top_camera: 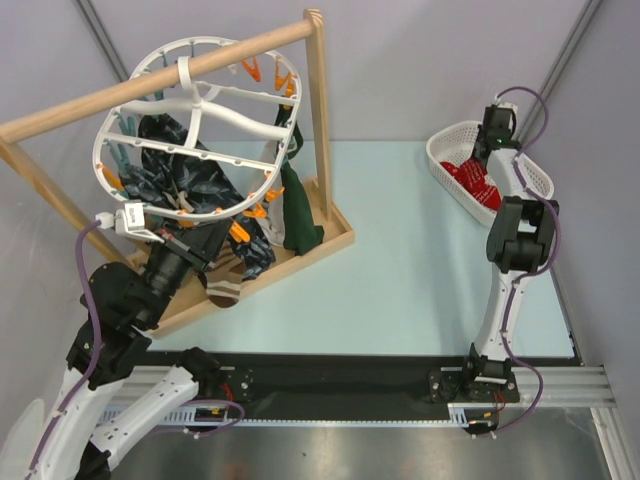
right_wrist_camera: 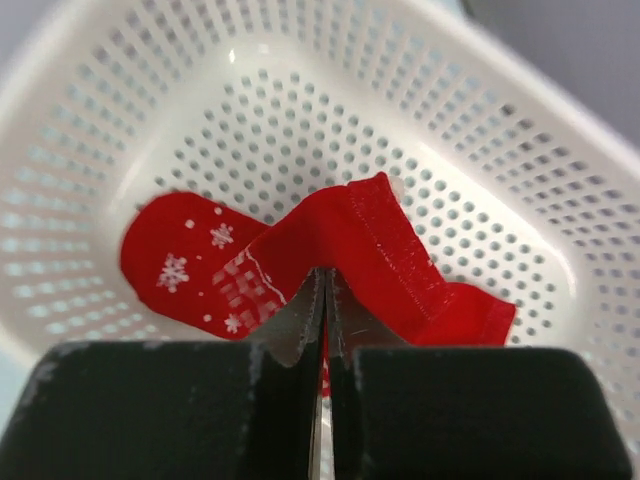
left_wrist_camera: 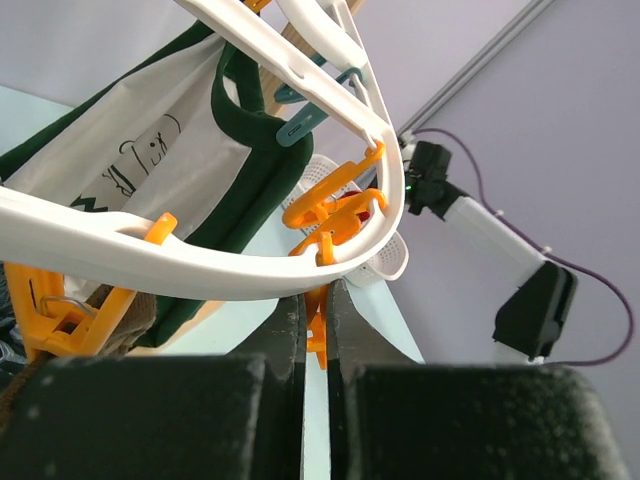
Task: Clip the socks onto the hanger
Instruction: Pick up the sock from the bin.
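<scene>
Left arm [top_camera: 118,318] reaches from its base toward 1 o'clock, wrist raised. Left gripper [left_wrist_camera: 316,300]: jaws pinched on an orange clip [left_wrist_camera: 318,345]. Right arm [top_camera: 520,240] extends toward 12 o'clock, elbow bent. Right gripper [right_wrist_camera: 325,300]: jaws closed on a red sock [right_wrist_camera: 345,235].

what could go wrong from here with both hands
The right hand pinches only a fold of the red sock in the basket; it may slip free when lifted.
The left hand squeezes an orange clip on the hanger; the hanging frame could swing and the clip slip out.
</scene>
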Controlling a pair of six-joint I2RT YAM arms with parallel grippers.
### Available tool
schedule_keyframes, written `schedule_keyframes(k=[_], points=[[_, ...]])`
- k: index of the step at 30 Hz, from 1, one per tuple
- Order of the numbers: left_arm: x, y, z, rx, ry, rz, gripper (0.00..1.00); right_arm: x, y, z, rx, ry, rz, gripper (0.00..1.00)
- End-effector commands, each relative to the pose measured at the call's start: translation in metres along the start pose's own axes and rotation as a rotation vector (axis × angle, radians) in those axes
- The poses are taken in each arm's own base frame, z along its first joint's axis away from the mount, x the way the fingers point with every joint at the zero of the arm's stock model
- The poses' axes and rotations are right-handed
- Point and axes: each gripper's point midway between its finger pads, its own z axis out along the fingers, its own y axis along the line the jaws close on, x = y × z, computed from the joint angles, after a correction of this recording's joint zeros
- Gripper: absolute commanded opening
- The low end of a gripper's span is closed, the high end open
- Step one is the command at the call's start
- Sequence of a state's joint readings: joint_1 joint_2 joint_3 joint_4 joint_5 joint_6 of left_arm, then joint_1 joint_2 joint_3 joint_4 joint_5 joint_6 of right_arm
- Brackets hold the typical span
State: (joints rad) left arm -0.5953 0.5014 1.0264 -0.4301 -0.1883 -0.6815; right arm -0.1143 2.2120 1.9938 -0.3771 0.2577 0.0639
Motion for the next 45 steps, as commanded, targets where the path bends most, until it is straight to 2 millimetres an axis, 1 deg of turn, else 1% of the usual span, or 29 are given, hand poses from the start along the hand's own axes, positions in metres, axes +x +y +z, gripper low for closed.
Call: schedule_keyframes(k=[1, 2, 3, 4, 5, 7, 8, 10, 11, 12, 13, 14, 15, 16, 17, 18, 19, 21, 22, 23, 24, 25, 26, 30, 33, 35, 36, 38, 45], points=[[0.006, 0.001, 0.002, -0.002, 0.023, -0.011, 0.0, 0.005, 0.0, 0.026, 0.021, -0.012, -0.018, 0.03], [0.007, 0.001, 0.002, -0.006, 0.028, -0.009, 0.0, 0.016, -0.006, 0.04, 0.042, 0.006, -0.007, 0.06], [0.006, 0.002, 0.002, -0.008, 0.028, -0.007, 0.0, 0.018, -0.007, 0.049, 0.044, 0.004, 0.035, 0.1], [0.006, 0.002, 0.001, -0.008, 0.026, -0.009, 0.0, 0.014, -0.008, 0.053, 0.036, -0.008, 0.067, 0.18], [0.006, 0.002, 0.001, -0.009, 0.022, -0.009, 0.0, 0.014, -0.015, 0.058, 0.041, -0.01, 0.1, 0.3], [0.007, 0.004, 0.0, -0.01, 0.023, -0.01, 0.0, 0.015, -0.015, 0.065, 0.036, -0.029, 0.135, 0.4], [0.008, 0.004, 0.001, -0.012, 0.025, -0.008, 0.0, 0.013, -0.012, 0.065, 0.023, -0.034, 0.146, 0.5], [0.007, 0.004, 0.0, -0.016, 0.024, -0.006, 0.0, 0.008, -0.01, 0.061, 0.014, -0.039, 0.164, 0.56], [0.006, 0.004, 0.0, -0.014, 0.021, -0.007, 0.0, 0.012, -0.013, 0.06, 0.03, -0.032, 0.17, 0.64], [0.005, 0.004, 0.0, -0.011, 0.018, -0.005, 0.0, 0.013, -0.017, 0.058, 0.041, -0.03, 0.187, 0.67], [0.006, 0.003, 0.0, -0.01, 0.019, -0.006, 0.0, 0.002, -0.019, 0.048, 0.044, -0.051, 0.229, 0.68], [0.005, 0.002, 0.0, -0.005, 0.019, -0.004, 0.0, 0.002, -0.021, 0.044, 0.047, -0.054, 0.26, 0.71], [0.006, 0.002, 0.001, -0.003, 0.022, -0.004, 0.0, 0.01, -0.024, 0.043, 0.045, -0.038, 0.285, 0.73], [0.006, 0.001, 0.001, -0.002, 0.023, -0.004, 0.0, 0.003, -0.03, 0.035, 0.032, -0.054, 0.317, 0.73], [0.008, 0.002, 0.001, -0.002, 0.028, -0.005, 0.0, 0.001, -0.028, 0.033, 0.002, -0.061, 0.373, 0.74], [0.007, 0.001, 0.001, 0.0, 0.025, -0.007, 0.0, 0.01, -0.03, 0.033, 0.006, -0.038, 0.398, 0.74], [0.008, 0.002, 0.001, -0.002, 0.025, -0.005, 0.0, 0.011, -0.038, 0.032, 0.014, -0.031, 0.437, 0.73], [0.008, 0.001, 0.002, 0.003, 0.025, -0.007, 0.0, 0.018, -0.038, 0.032, 0.004, -0.002, 0.524, 0.7], [0.007, 0.001, 0.002, 0.001, 0.024, -0.007, 0.0, 0.029, -0.041, 0.034, 0.006, 0.019, 0.552, 0.69], [0.007, 0.001, 0.002, 0.003, 0.024, -0.007, 0.0, 0.026, -0.045, 0.032, -0.011, 0.005, 0.589, 0.67], [0.007, 0.0, 0.002, 0.006, 0.024, -0.008, 0.0, 0.028, -0.047, 0.032, -0.011, 0.005, 0.653, 0.67], [0.007, 0.0, 0.002, 0.005, 0.025, -0.007, 0.0, 0.041, -0.048, 0.034, -0.009, 0.025, 0.674, 0.66], [0.007, 0.0, 0.003, 0.005, 0.027, -0.005, 0.0, 0.036, -0.049, 0.034, -0.03, 0.011, 0.7, 0.66], [0.008, 0.0, 0.003, 0.003, 0.032, -0.005, 0.0, 0.05, -0.05, 0.04, -0.014, 0.039, 0.728, 0.59], [0.008, -0.001, 0.004, 0.008, 0.033, -0.003, 0.0, 0.06, -0.046, 0.046, -0.036, 0.054, 0.758, 0.58], [0.009, -0.001, 0.004, 0.008, 0.035, -0.003, 0.0, 0.058, -0.04, 0.05, -0.071, 0.049, 0.769, 0.57], [0.009, -0.001, 0.005, 0.007, 0.037, -0.003, 0.0, 0.063, -0.038, 0.054, -0.076, 0.059, 0.773, 0.57], [0.009, -0.001, 0.005, 0.008, 0.035, -0.005, 0.0, 0.062, -0.036, 0.057, -0.087, 0.052, 0.783, 0.56], [0.009, -0.001, 0.005, 0.007, 0.037, -0.002, 0.0, 0.067, -0.029, 0.061, -0.128, 0.084, 0.824, 0.53]])
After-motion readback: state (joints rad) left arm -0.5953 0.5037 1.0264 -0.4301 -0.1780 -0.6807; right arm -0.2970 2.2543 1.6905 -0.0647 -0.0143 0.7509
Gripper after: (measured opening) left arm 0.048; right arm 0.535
